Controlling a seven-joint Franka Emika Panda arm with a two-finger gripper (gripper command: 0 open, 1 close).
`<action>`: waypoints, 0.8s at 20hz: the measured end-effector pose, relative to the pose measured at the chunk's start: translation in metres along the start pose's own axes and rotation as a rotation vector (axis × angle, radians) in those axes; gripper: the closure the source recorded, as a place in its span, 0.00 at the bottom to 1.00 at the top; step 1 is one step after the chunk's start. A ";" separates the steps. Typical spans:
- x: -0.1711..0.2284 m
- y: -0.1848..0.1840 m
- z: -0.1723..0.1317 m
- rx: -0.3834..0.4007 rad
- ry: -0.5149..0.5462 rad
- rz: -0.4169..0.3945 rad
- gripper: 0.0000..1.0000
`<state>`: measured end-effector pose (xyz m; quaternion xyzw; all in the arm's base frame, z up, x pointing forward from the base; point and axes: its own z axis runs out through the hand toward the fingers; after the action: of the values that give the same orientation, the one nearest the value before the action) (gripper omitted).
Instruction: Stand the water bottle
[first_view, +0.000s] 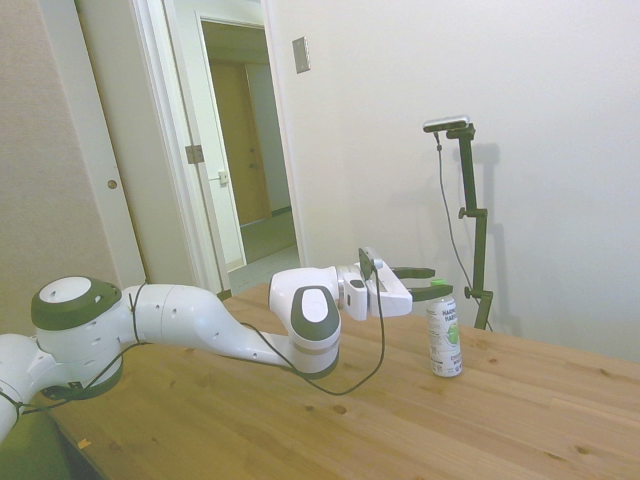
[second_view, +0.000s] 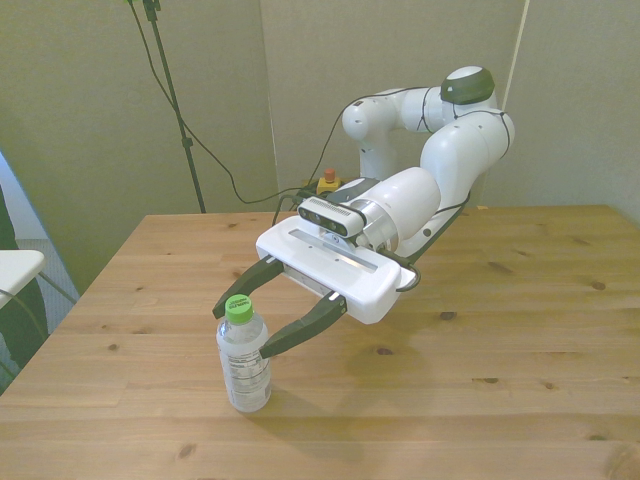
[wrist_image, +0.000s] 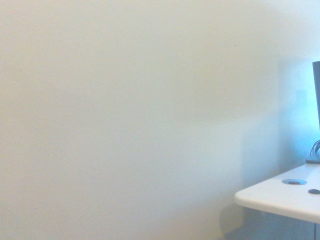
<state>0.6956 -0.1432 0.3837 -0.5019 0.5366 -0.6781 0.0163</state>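
Front view: clear, green-capped water bottle (second_view: 244, 362) stands upright between spread fingers (second_view: 300, 330).

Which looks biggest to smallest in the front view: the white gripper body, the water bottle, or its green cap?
1. The gripper body, the largest, though it sits slightly farther from the camera.
2. The water bottle, standing upright between the open fingers.
3. Its green cap, clearly the smallest.

The water bottle (second_view: 243, 362), small and clear with a green cap and a white, green-printed label, stands upright on the bench near its front edge, between my end effector's (second_view: 246, 321) spread fingers.
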 end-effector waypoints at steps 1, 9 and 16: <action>0.000 -0.001 -0.001 -0.001 -0.004 -0.005 0.00; -0.001 0.001 -0.006 -0.027 -0.035 -0.016 0.00; 0.004 -0.001 -0.006 -0.028 -0.034 -0.001 0.00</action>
<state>0.6894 -0.1408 0.3876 -0.5138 0.5455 -0.6619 0.0178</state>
